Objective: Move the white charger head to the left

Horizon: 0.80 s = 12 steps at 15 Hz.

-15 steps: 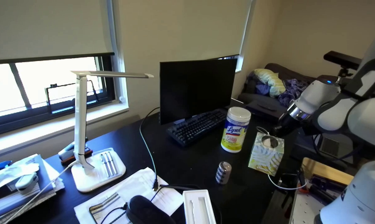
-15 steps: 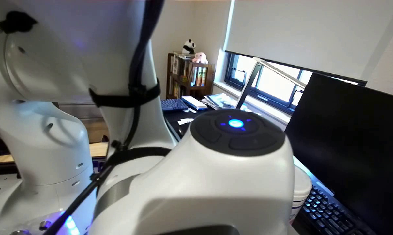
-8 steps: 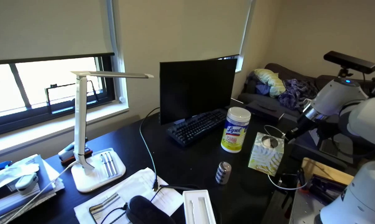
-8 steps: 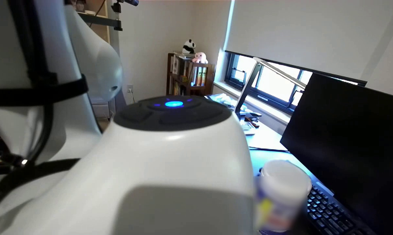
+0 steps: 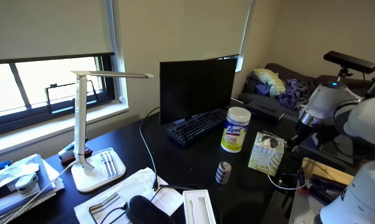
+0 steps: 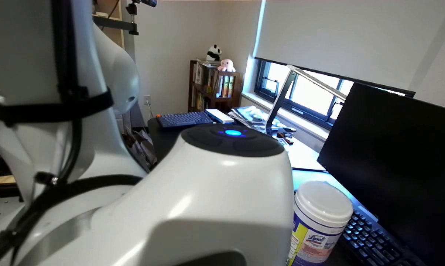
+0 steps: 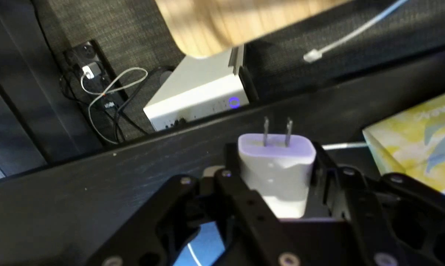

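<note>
Fingers (image 7: 232, 159) have the white charger head (image 7: 277, 177) pinched right between them, metal prongs (image 7: 288, 135) visible in the wrist view. It's near the edge of the counter (image 7: 78, 207) by the robot base (image 5: 355, 193); can't tell if they touch. Tissue box (image 5: 263, 158) sits just beside it.

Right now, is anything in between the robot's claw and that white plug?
Nothing visible: in the wrist view, the gripper has the white charger head clasped directly, with no other object showing between them.
</note>
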Tool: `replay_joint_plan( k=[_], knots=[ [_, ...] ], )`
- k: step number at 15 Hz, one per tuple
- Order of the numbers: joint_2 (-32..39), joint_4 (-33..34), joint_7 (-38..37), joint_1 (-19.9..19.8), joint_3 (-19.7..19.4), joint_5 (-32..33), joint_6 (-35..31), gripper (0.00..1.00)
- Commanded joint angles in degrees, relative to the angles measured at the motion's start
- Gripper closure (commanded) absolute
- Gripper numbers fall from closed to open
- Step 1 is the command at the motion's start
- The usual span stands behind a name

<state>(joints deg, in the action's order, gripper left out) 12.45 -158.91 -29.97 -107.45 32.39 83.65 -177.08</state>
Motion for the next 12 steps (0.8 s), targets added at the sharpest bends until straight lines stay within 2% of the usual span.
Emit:
replay_joint_plan(
  k=[1,4,5,9,12],
  knots=[
    [0.93,-0.04,-0.69,2.33,-0.24,5.65,7.71,0.77],
    [1.78,-0.1,-0.34,3.07,-0.87,10.92,10.51,0.77],
    [2.03,-0.11,-0.79,3.05,-0.96,12.88,9.52,0.77],
    [4.81,-0.15,-3.88,2.95,-1.33,22.54,3.28,0.77],
    [5.69,-0.2,-11.64,2.6,-0.72,33.52,-4.65,0.77]
  ],
)
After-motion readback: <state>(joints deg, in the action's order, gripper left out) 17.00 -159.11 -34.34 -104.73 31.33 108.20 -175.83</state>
